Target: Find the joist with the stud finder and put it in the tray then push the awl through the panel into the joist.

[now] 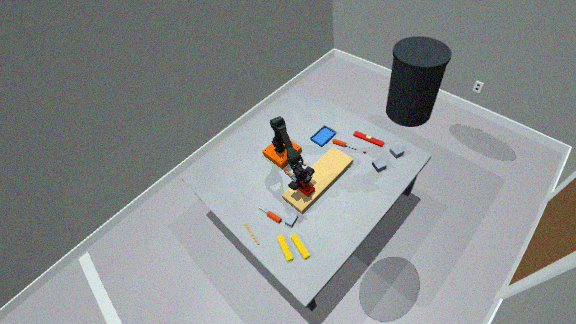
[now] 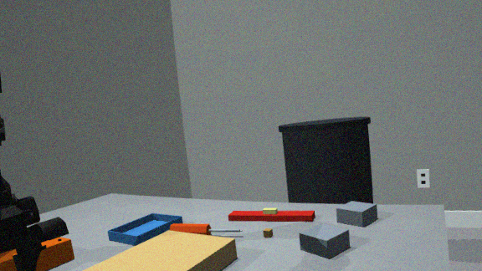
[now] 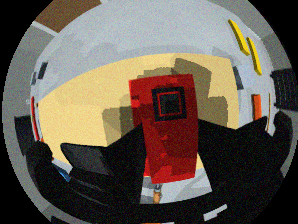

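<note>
The red stud finder has a dark square window on its top. My gripper is shut on it and holds it upright over the near end of the tan floor panel. Whether it touches the panel is hard to tell. The blue tray is empty, beyond the panel's far end. A small brown-handled tool lies between base and panel, partly hidden by the arm; it may be the awl. No hole shows in the visible panel.
Orange-handled tools lie near both panel ends. A red level, grey blocks, yellow bars, a thin orange stick and a small brown cube are on the table.
</note>
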Robot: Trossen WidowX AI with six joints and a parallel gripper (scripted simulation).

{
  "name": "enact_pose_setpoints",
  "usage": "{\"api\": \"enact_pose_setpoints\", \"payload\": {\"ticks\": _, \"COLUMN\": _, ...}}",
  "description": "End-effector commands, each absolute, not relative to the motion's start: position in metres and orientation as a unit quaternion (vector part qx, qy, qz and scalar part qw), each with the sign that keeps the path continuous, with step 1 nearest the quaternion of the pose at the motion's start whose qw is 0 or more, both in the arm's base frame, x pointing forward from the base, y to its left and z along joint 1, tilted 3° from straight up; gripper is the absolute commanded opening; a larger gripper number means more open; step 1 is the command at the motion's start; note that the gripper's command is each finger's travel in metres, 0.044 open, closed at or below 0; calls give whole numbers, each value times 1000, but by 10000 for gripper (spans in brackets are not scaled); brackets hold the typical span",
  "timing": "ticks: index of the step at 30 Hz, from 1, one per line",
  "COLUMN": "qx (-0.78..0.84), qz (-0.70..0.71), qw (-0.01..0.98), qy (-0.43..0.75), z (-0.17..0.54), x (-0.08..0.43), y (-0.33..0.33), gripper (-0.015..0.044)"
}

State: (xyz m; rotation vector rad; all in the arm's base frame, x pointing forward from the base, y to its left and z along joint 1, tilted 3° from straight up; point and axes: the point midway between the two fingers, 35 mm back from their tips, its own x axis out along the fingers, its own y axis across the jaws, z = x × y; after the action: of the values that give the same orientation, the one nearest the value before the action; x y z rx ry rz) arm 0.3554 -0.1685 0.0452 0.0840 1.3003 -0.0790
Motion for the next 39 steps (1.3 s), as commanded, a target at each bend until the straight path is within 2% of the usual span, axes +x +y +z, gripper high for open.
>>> {"api": "enact_pose_setpoints", "payload": {"ticks": 1, "qx": 39, "qz": -34, "qw": 794, "qy": 606, "z": 44, "x": 356, "y": -157, "gripper": 0}}
{"api": "enact_pose_setpoints", "payload": {"ticks": 39, "qx": 43, "qz": -32, "qw": 794, "qy": 606, "z": 46, "x": 365, "y": -68, "gripper": 0}}
